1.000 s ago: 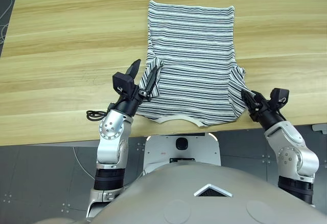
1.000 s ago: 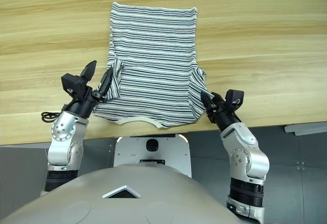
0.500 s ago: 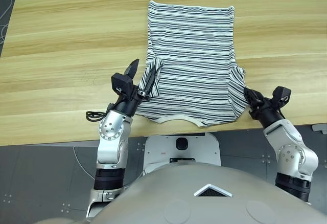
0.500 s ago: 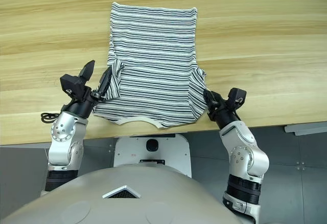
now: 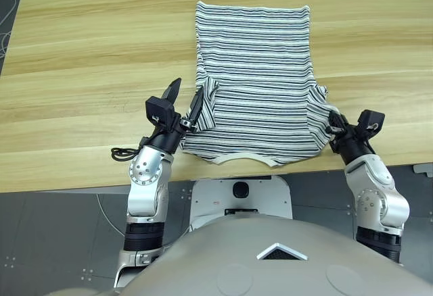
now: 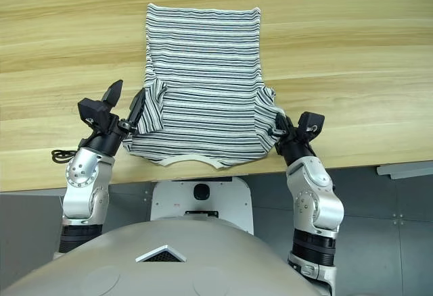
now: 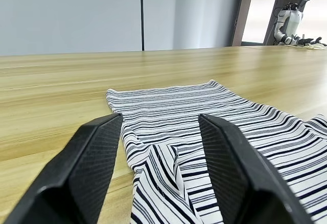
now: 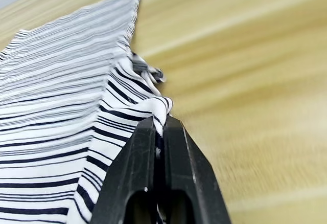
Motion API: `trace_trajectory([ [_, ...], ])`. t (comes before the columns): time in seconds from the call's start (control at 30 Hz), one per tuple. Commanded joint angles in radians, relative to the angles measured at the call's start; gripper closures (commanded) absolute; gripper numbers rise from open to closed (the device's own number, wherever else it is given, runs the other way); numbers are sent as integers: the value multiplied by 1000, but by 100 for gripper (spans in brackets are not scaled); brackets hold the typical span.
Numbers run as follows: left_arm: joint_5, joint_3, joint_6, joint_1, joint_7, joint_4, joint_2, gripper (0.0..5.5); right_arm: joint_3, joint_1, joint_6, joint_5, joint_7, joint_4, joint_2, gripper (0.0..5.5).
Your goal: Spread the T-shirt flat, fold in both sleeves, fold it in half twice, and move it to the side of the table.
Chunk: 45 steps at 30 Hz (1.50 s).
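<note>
The striped T-shirt point(image 5: 254, 80) lies on the wooden table point(image 5: 88, 53) in the centre of the left eye view. It runs from the upper middle of the frame down to the table's near edge. Its far edge is straight and flat. Its near edge, trimmed in white, curves along the table's rim at the lower middle. The left side of the shirt is bunched inward about halfway down, with a rumpled fold of sleeve point(image 5: 208, 96) on the picture's left side, while the right sleeve still sticks outward.

The left tool point(image 5: 189, 92) sits at the left side of the shirt, low over the table, its two fingers spread wide. In the left wrist view the left tool point(image 7: 158, 121) straddles the rumpled sleeve fabric, which lies between the fingers. Whether either finger touches the cloth cannot be told.

The right tool point(image 5: 333, 126) is at the shirt's right side, near the table's near edge. The right wrist view shows its fingers point(image 8: 145, 147) pressed together, pinching a raised fold of the striped fabric.

A black cable point(image 5: 122, 153) loops on the table at the lower left, just beside the left arm.
</note>
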Motion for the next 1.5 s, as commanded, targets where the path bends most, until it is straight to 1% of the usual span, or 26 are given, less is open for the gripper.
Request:
trace_trajectory([
  [0.03,7,0,-7,2,8,11,-3,272,120,-9,-147,-184,45,19,-75,538],
  [0.1,9,-2,-7,0,7,12,-3,272,179,-5,-223,-279,70,37,-115,538],
  [0.17,10,-1,-7,0,8,12,-3,272,217,-2,-255,-345,86,47,-145,538],
  [0.27,11,-2,-8,2,8,12,-4,272,246,4,-258,-392,107,60,-169,538],
  [0.5,15,-1,-11,-2,9,22,-5,272,333,11,-410,-585,111,113,-248,538],
  [0.8,17,-3,-16,-7,9,32,-5,272,408,-31,-647,-909,6,166,-346,538],
  [0.93,16,-3,-14,-6,9,28,-6,272,413,-49,-674,-1003,-21,175,-366,538],
  [1.13,19,-5,-12,-4,10,26,-7,272,425,-59,-645,-1129,-14,189,-396,538],
  [1.3,22,-4,-11,-7,9,28,-9,272,427,-49,-627,-1140,18,196,-400,538],
  [1.5,20,-2,-12,-6,8,30,-9,272,426,-48,-643,-1154,29,195,-425,437],
])
